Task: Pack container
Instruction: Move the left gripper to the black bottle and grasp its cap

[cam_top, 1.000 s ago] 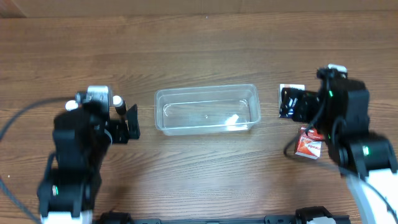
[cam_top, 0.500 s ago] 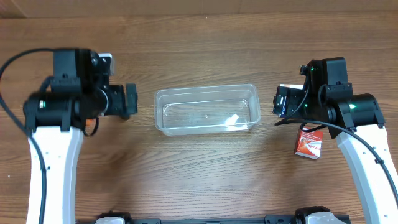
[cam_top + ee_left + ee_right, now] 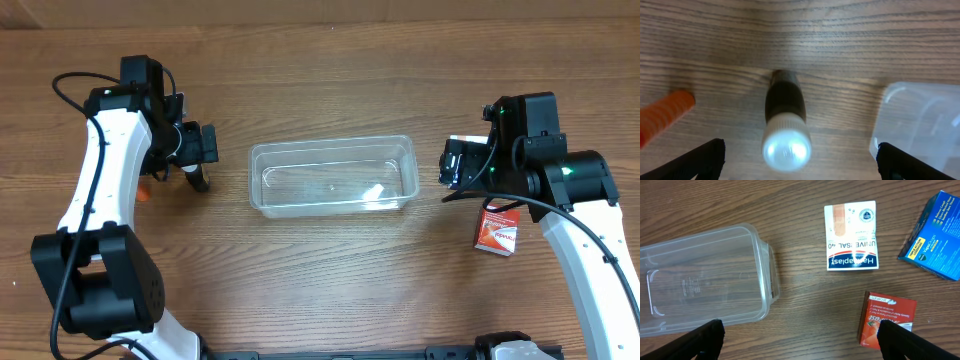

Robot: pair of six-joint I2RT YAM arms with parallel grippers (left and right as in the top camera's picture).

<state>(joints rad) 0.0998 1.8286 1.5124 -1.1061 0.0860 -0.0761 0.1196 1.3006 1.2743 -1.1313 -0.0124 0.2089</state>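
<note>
At the left edge of the left wrist view lies an orange ridged piece [image 3: 665, 112]. Beside it a dark bottle [image 3: 785, 107] with a white cap stands between the widely spread fingers of the left pincer [image 3: 800, 162]. The container [image 3: 300, 208], a clear rectangular tub with rounded corners and a thin rim, sits mid-frame on the table [image 3: 330, 80]. Right of it lie a white Hansaplast box [image 3: 851, 236] marked "UNIVERSAL 40", a red box [image 3: 887, 320] and a blue box [image 3: 935, 235]. The right pincer [image 3: 800, 340] gapes wide.

on the wood-grain table [image 3: 805, 305] a white bandage box [image 3: 851, 236] lies flat, a blue box [image 3: 935, 235] near it, a red box [image 3: 888, 320] below them — elsewhere a dark white-capped bottle [image 3: 785, 120] near an orange ridged piece [image 3: 662, 115].
</note>
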